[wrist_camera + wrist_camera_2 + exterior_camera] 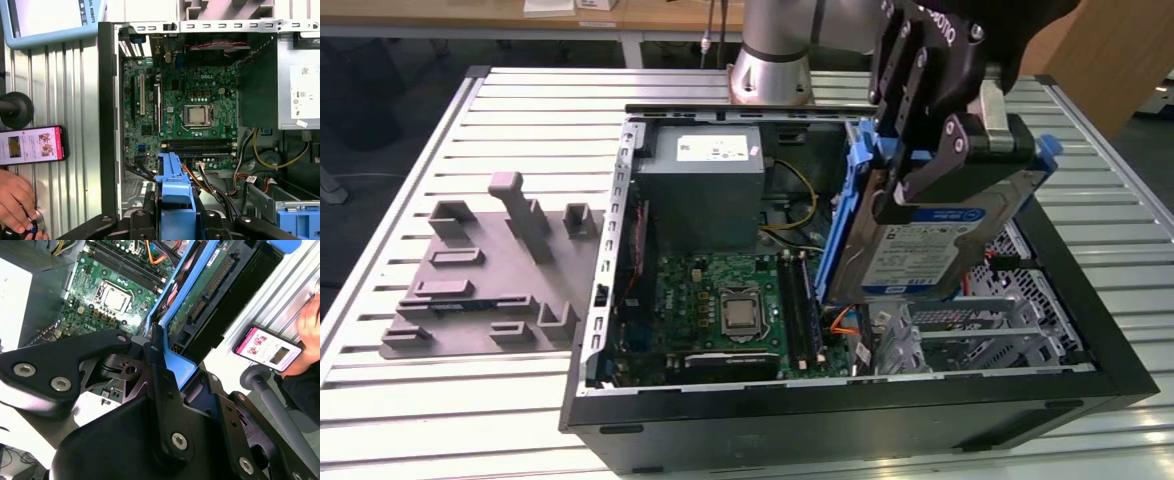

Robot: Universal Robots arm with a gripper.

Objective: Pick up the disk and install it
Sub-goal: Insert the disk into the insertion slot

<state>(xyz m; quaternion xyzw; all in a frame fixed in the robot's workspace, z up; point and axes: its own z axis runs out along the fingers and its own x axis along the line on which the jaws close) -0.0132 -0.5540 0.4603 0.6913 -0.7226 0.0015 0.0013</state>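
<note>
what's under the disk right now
The disk, clamped on edge in the hand, hangs over the open computer case. Below it show a perforated metal drive cage and orange cables. The part of the cage directly behind the disk is covered.

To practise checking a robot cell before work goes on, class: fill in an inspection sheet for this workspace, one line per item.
Surface: slatted metal table carrying an open PC case.
Job's things: disk held on edge over the case's drive cage, not seated.
Clutter: grey fixture plate beside the case; phone lying on the table.
Grippers: gripper shut on the disk.
Cables: yellow wires by the power supply; orange cable near the cage.
Surroundings: a person's hand beside the phone; a blue-rimmed tablet near the case.
</note>
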